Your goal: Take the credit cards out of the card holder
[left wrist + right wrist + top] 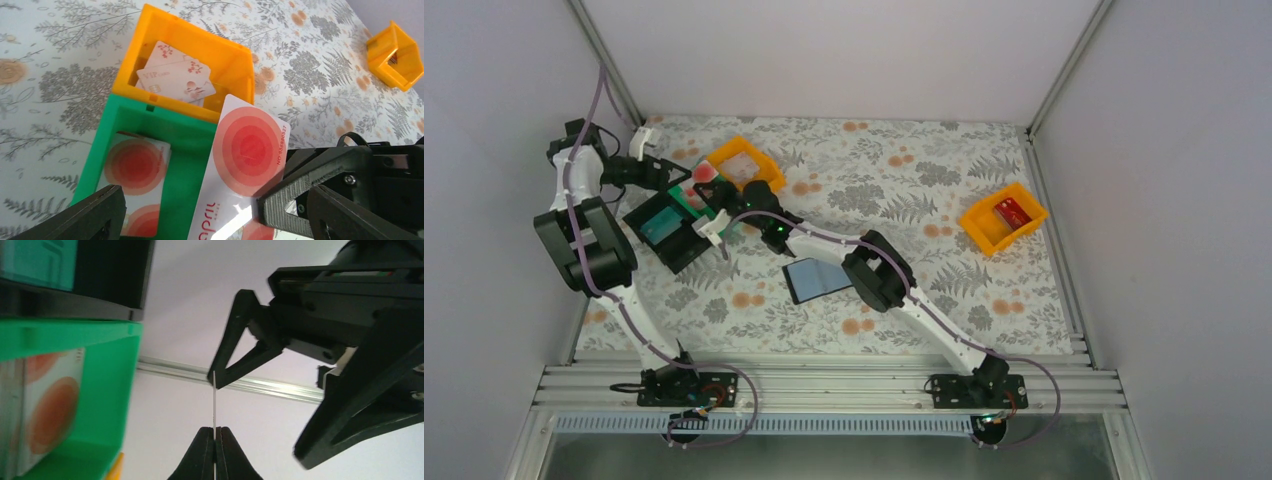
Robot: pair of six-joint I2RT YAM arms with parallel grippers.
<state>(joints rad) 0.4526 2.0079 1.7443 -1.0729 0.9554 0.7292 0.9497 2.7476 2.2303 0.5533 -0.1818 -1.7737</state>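
A white credit card with red rings (246, 155) stands over the green tray (182, 145). My right gripper (215, 437) is shut on its lower edge, and in that view the card (214, 400) appears edge-on as a thin line. My left gripper (192, 212) is open around the card, with one finger (287, 202) on each side and neither touching it. From above, both grippers meet at the card (705, 172). The black card holder (816, 278) lies open on the table, partly under the right arm.
A second red-ringed card (131, 172) lies in the green tray. The orange tray (235, 60) behind it holds pale cards (176, 80). A black tray (686, 250) with a teal card stands next to the green one. Another orange tray (984, 235) holds a red card at the right.
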